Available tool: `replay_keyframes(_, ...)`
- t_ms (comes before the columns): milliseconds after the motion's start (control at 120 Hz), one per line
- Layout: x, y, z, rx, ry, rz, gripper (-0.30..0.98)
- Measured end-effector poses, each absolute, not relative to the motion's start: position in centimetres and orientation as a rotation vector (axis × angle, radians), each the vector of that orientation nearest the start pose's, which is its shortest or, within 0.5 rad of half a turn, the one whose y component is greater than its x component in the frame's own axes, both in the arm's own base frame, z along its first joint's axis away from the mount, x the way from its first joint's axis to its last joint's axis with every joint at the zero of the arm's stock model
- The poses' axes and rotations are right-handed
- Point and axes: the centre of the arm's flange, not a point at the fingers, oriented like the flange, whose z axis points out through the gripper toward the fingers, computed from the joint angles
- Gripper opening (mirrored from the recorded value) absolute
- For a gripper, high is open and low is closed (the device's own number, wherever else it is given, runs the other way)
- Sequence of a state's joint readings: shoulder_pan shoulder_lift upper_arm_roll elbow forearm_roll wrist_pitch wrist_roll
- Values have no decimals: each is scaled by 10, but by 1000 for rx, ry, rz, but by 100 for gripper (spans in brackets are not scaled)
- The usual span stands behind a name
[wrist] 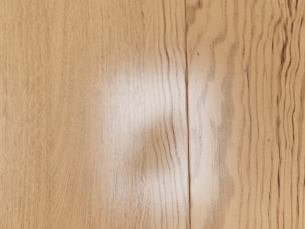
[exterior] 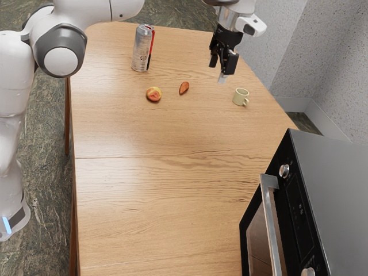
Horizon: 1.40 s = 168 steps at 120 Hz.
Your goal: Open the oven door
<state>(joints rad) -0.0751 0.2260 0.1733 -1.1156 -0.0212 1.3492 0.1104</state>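
Gripper High, Oven Door Shut!

And here's the gripper [exterior: 223,73], up in the upper right of the exterior view, over the far part of the table [exterior: 167,190]; open or closed, I can't tell! Down at lower right sits the oven [exterior: 339,184], its door [exterior: 259,241] shut, the handle [exterior: 271,224] well apart from the gripper. Upper left of centre, a can [exterior: 141,52] stands upright! The mug [exterior: 240,97] is upper right, and the wrist view gives us wood grain and a dark seam [wrist: 188,114]!
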Motion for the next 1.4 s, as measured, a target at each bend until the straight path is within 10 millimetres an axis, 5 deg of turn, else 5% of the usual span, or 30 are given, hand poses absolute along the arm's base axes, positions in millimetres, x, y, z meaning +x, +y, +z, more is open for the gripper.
replay_keyframes(183, 592, 39, 688, -3120, 42, -19, 69)
replay_keyframes(233, 572, 38, 728, -3115, 50, -135, 69)
replay_keyframes(300, 518, 26, 803, -3093, 164, -355, 69)
replay_keyframes(350, 481, 2, 845, -3038, 363, -487, 69)
replay_keyframes(417, 458, -35, 867, -2869, 570, -520, 69)
replay_keyframes(450, 445, -83, 875, -2779, 750, -539, 69)
replay_keyframes(483, 422, -156, 878, -2674, 1007, -565, 69)
replay_keyframes(542, 359, -275, 874, -2464, 1455, -599, 68)
replay_keyframes(600, 313, -316, 856, -2306, 1597, -578, 68)
replay_keyframes(833, 256, -315, 750, -2014, 1854, -765, 69)
replay_keyframes(1033, 268, -379, 730, -1690, 2098, -994, 69)
replay_keyframes(1142, 261, -393, 735, -1544, 2141, -1071, 69)
replay_keyframes(1300, 223, -423, 720, -1322, 2270, -1115, 69)
replay_keyframes(1400, 241, -434, 707, -1271, 2351, -1128, 69)
